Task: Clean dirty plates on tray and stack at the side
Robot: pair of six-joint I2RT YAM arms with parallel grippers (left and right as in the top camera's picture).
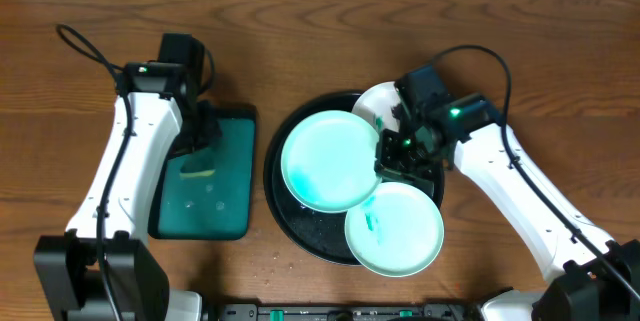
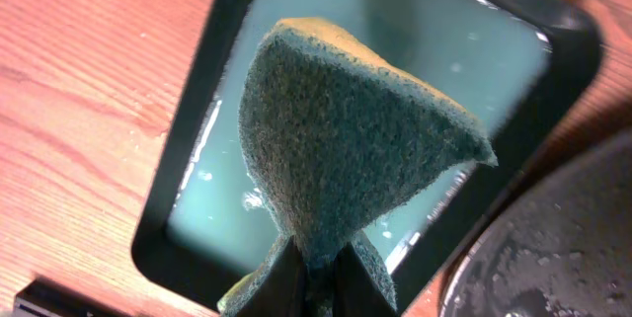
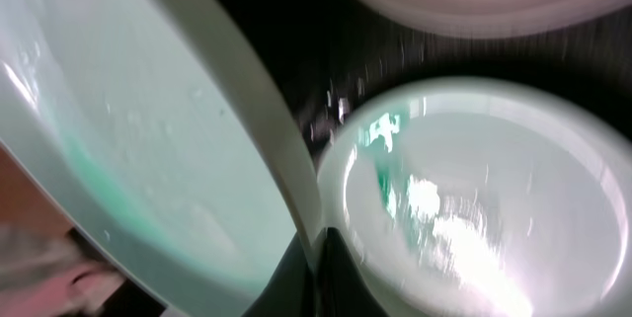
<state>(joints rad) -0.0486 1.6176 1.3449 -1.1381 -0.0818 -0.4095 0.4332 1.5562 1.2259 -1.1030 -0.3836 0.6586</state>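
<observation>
Wood-grain tabletop [image 1: 300, 21] spreads under both arms. The left gripper [image 2: 316, 277] is pinched tight on a green sponge [image 2: 346, 149], which hangs over the wet floor of the teal rectangular tray [image 1: 225, 216]. The right gripper [image 3: 316, 268] is clamped on the rim of a plate [image 1: 328, 159] tilted over the black tray [image 1: 300, 236]. A smeared plate [image 1: 395, 229] lies just beside its fingers, and a third plate [image 1: 375, 101] lies behind them.

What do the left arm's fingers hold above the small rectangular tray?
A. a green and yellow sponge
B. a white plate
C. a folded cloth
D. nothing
A: in the left wrist view the left fingers pinch a sponge, green scouring face with a yellow edge, above the teal tray.
</observation>
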